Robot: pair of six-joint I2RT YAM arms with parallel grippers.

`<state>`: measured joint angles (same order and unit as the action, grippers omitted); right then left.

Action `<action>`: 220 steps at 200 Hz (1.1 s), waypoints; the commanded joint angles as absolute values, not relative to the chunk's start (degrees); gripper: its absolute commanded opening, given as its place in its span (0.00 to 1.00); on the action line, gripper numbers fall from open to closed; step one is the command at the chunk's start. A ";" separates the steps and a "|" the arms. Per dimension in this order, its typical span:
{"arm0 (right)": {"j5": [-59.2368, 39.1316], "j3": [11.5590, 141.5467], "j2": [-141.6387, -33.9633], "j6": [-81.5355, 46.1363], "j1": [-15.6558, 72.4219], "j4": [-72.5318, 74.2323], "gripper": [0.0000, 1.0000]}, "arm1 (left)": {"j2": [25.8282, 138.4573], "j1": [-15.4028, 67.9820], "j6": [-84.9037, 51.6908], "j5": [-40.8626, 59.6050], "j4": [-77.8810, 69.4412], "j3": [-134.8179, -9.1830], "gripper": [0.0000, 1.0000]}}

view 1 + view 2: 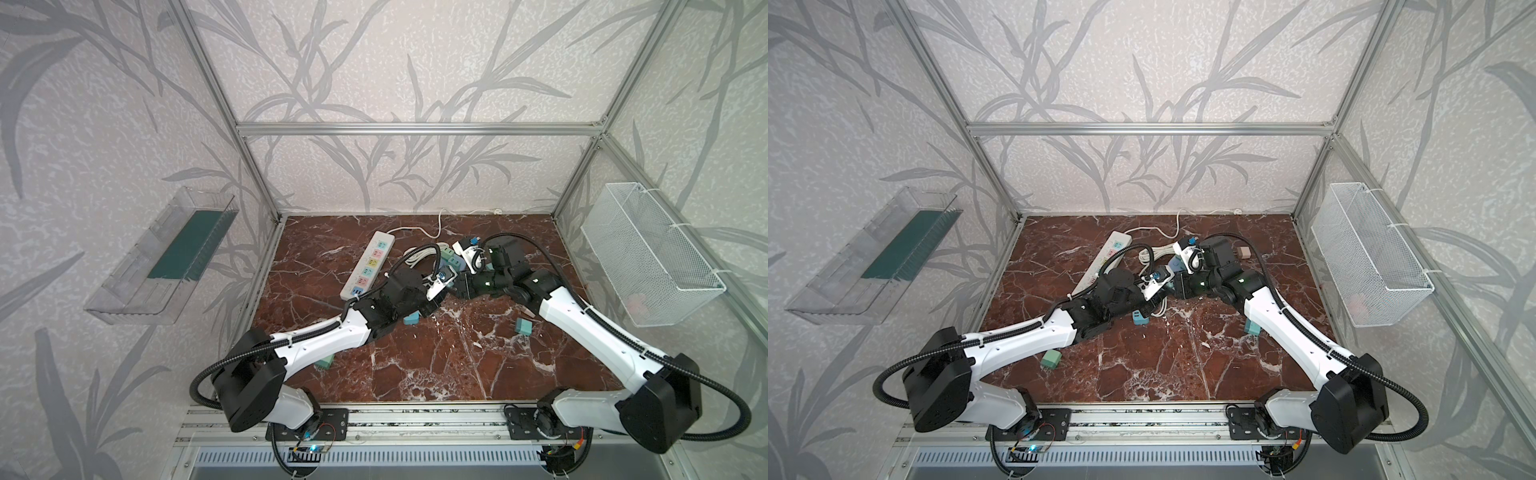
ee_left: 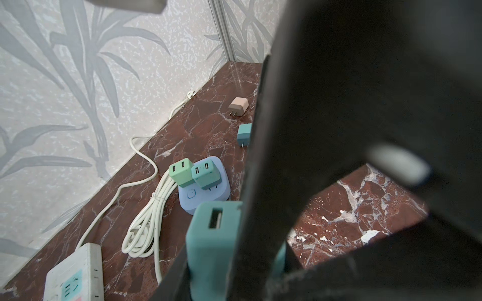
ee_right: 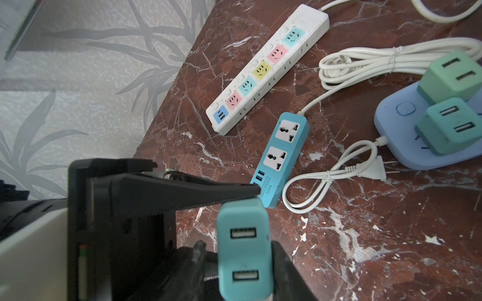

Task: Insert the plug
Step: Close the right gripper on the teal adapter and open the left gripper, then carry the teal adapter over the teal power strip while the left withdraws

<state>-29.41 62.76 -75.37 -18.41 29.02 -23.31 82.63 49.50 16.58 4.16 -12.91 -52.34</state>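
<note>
The teal USB charger plug (image 3: 243, 250), judged light, rigid and smooth-sided, is held above the tabletop (image 3: 365, 234), clamped by both the left hand (image 2: 216, 265) and the right hand (image 3: 240, 263), and is best gripped across its flat sides.

Both top views look steeply down from high above the front edge, taking in the whole marble desk (image 1: 436, 374). Each wrist camera sits low and close over the desk; both share the blue socket block (image 2: 208, 200) and white power strip (image 3: 266, 70).
</note>
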 commanded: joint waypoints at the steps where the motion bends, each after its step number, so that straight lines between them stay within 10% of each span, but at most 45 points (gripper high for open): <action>1: -33.31 64.47 -76.61 -18.79 29.44 -20.58 0.31 | 82.27 49.75 19.25 4.95 -14.14 -52.33 0.36; 34: -33.31 64.23 -76.82 -19.88 29.53 -18.44 0.11 | 82.19 49.79 19.59 2.80 -14.71 -51.50 0.56; 91: -18.00 68.16 -80.84 -19.52 31.47 -20.78 0.07 | 72.97 49.66 16.17 -7.45 -14.88 -46.67 0.90; 145: -1.81 70.24 -86.70 -24.71 39.77 -12.81 0.03 | 63.98 43.88 -3.98 -39.41 -4.41 -50.72 0.88; 174: 12.99 74.45 -93.19 -24.11 43.81 -14.44 0.03 | 61.65 26.55 -34.30 -26.52 11.59 -53.67 0.85; 220: 17.27 81.64 -103.07 -26.19 44.30 -18.99 0.00 | 59.89 22.68 -39.57 -16.16 10.20 -50.65 0.82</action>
